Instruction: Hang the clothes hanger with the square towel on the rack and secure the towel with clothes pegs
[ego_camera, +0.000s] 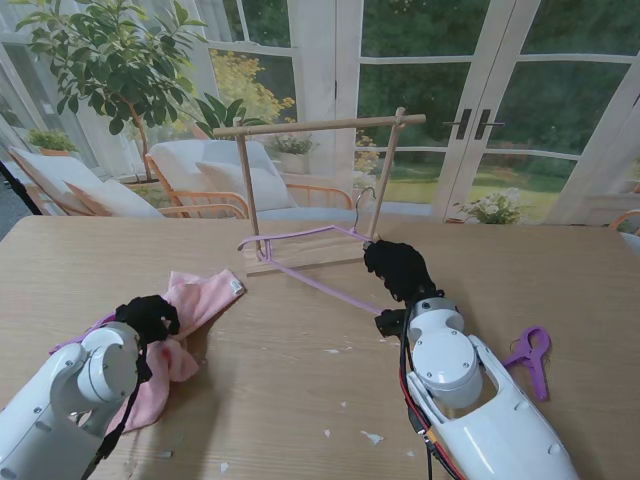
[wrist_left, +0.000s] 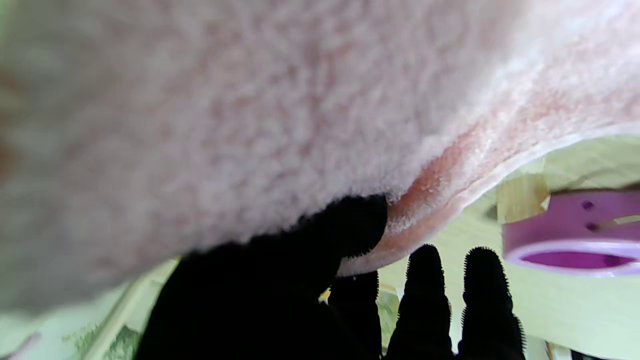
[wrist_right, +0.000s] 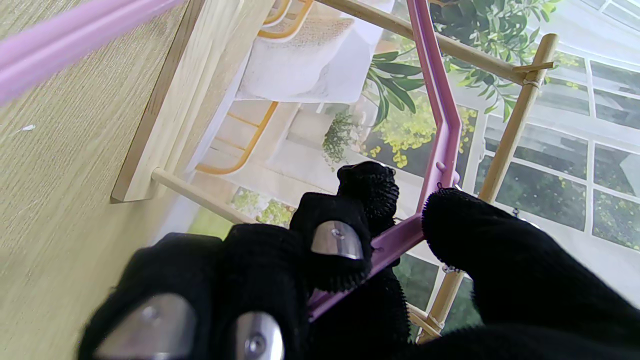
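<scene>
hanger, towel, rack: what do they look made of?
Hanger: likely plastic, smooth, uniform pink-purple with moulded edges. Towel: soft fleecy fabric, pink, fuzzy nap plain in the left wrist view. Rack: pale unfinished-looking wood, visible grain, round dowels on a flat base.

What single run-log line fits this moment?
left hand: opening on pink fluffy towel | right hand: shut on pink plastic hanger | wooden rack: bare
</scene>
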